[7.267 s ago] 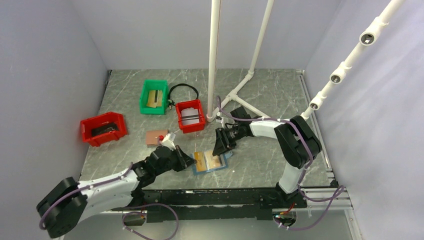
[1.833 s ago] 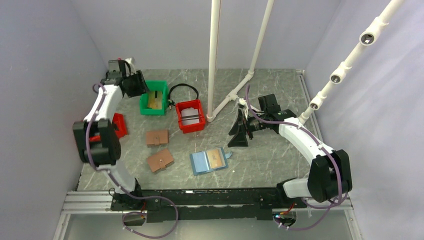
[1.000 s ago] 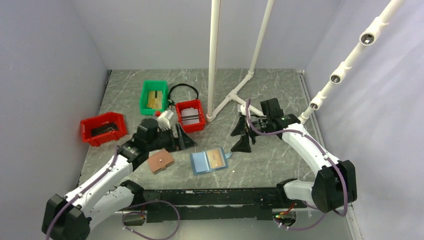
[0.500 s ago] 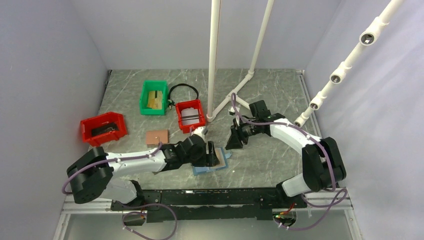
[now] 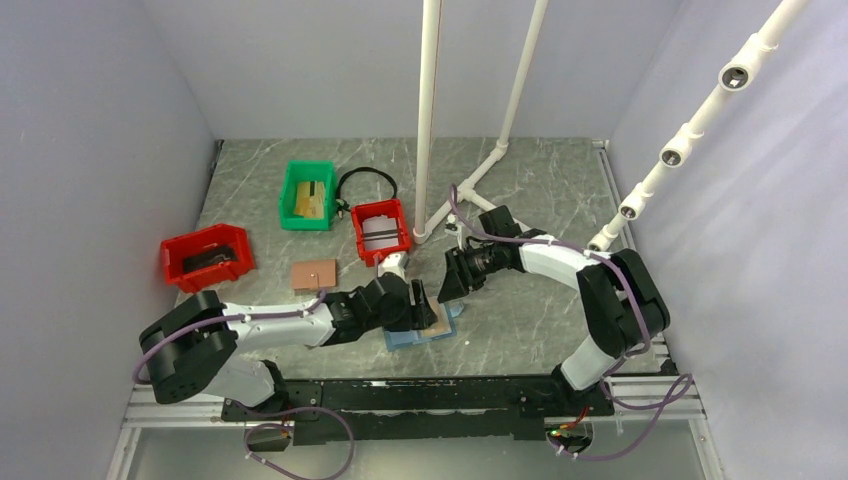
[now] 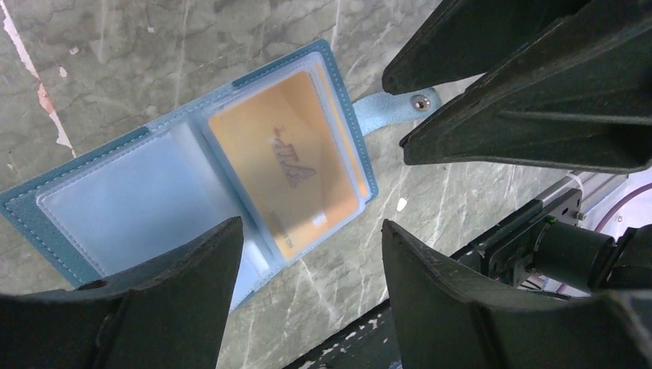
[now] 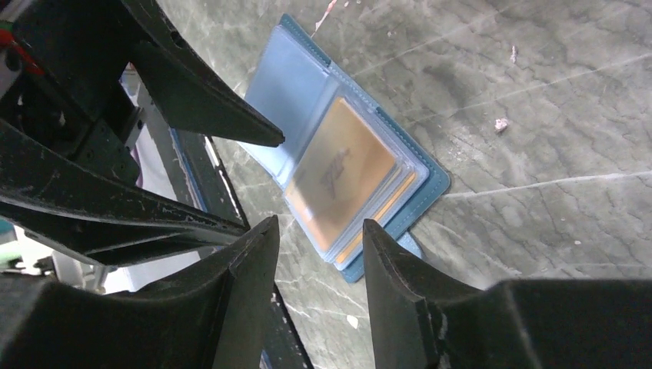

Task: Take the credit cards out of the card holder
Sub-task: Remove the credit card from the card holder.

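Observation:
The blue card holder (image 6: 108, 207) lies open and flat on the marble table, with its snap tab (image 6: 392, 104) sticking out to one side. A gold-tan credit card (image 6: 288, 165) sits in its clear right-hand pocket, and edges of more cards show beneath it. In the right wrist view the card holder (image 7: 288, 84) and the card (image 7: 338, 173) show the same. My left gripper (image 6: 311, 224) hovers open just over the holder, nothing between its fingers. My right gripper (image 7: 319, 223) is open too, hanging close above the card's side. From above, the left gripper (image 5: 422, 305) covers much of the holder (image 5: 440, 330).
A green bin (image 5: 307, 195), a red bin (image 5: 381, 230) and a second red bin (image 5: 207, 257) stand at the back left. A brown wallet (image 5: 313, 273) lies behind the left arm. White pipes (image 5: 428, 120) rise behind. The two grippers' fingers are very near each other.
The left arm has swung right from beside the brown wallets to above the card holder. The right gripper has moved left and down toward it, its jaws narrower than before.

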### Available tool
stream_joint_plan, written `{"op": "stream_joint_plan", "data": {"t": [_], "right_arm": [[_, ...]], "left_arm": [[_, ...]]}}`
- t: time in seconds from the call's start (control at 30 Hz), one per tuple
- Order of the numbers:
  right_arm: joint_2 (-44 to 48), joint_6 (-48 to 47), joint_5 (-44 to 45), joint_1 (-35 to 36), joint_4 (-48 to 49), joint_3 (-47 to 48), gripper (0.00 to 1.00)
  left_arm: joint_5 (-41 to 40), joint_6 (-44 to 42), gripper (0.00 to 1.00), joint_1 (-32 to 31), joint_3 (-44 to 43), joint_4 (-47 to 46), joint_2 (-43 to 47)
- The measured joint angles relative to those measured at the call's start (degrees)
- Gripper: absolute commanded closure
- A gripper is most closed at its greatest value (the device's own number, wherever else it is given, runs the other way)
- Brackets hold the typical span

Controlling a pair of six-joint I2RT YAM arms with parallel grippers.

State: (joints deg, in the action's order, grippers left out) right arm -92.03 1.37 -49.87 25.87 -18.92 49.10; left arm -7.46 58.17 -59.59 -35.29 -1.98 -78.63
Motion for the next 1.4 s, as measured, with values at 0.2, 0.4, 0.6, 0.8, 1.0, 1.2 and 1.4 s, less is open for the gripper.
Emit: {"op": "stream_joint_plan", "data": {"t": [0.2, 0.4, 0.6, 0.8, 1.0, 1.2, 1.4], "right_arm": [[-2.91, 4.52, 0.11, 1.36, 2.45, 0.0, 0.52], [-6.54, 6.25, 0.5, 2.51, 2.6, 0.0, 0.52], [-6.67, 6.8, 2.34, 2.86, 2.56, 0.0, 0.52], [-6.69, 6.8, 3.41, 3.1, 2.54, 0.02, 0.51], [-7.52, 6.86, 2.82, 3.48, 2.71, 0.46, 0.6], [-8.15, 7.21, 1.77, 3.52, 2.75, 0.46, 0.63], [-8.15, 8.0, -1.75, 4.09, 3.28, 0.46, 0.64]], "left_arm": [[0.04, 0.0, 0.27, 0.0, 3.48, -3.5, 0.0], [0.11, 0.0, 0.29, 0.04, 4.17, -5.57, -0.28], [0.09, 0.07, 0.33, 0.33, 5.05, -7.56, -0.74], [0.13, 1.11, 0.33, 0.81, 6.14, -10.03, -2.01], [0.72, 1.27, 0.32, 1.09, 6.14, -12.28, -3.37], [1.92, 1.09, 0.3, 1.38, 6.14, -14.45, -4.57], [3.63, 1.03, 0.3, 1.55, 5.29, -16.0, -6.16]]}}
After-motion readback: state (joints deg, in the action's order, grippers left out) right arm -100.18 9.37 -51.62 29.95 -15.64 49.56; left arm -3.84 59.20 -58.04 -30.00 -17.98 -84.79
